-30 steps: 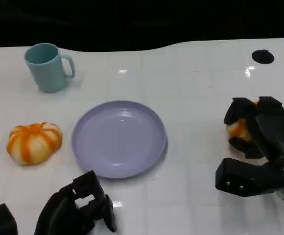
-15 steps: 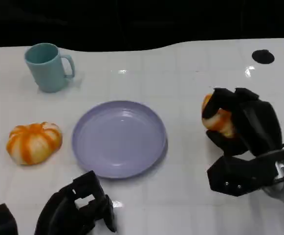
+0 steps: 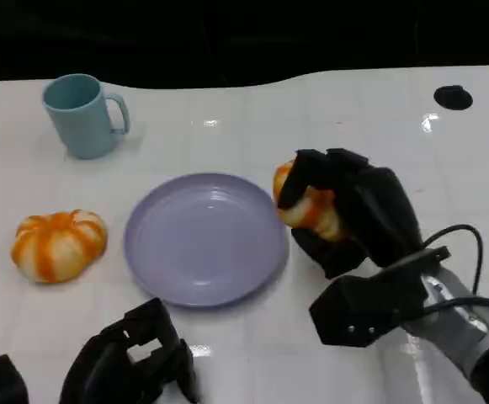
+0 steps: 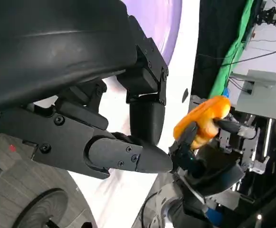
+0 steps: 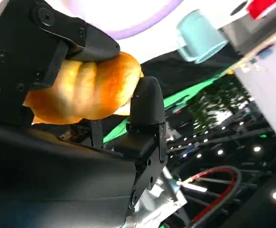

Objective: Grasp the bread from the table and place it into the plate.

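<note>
My right hand (image 3: 366, 215) grips the bread (image 3: 308, 207), a golden-orange roll, and holds it above the table just off the right rim of the lilac plate (image 3: 202, 240). In the right wrist view the bread (image 5: 85, 88) sits pinched between black fingers (image 5: 147, 109), with the plate's rim (image 5: 142, 21) beyond it. My left hand (image 3: 130, 362) rests low at the near left, in front of the plate, and holds nothing. The left wrist view has my left hand (image 4: 80, 95) up close, and the bread (image 4: 202, 121) in my right hand farther off.
A teal mug (image 3: 82, 114) stands at the back left. An orange-and-white pumpkin-shaped object (image 3: 59, 244) lies to the left of the plate. A black round spot (image 3: 453, 97) marks the table's far right corner. A black cable (image 3: 467, 261) loops by my right forearm.
My right hand has lifted the bread from the right side of the table and carried it left to the plate's right rim. My left hand has stayed put.
</note>
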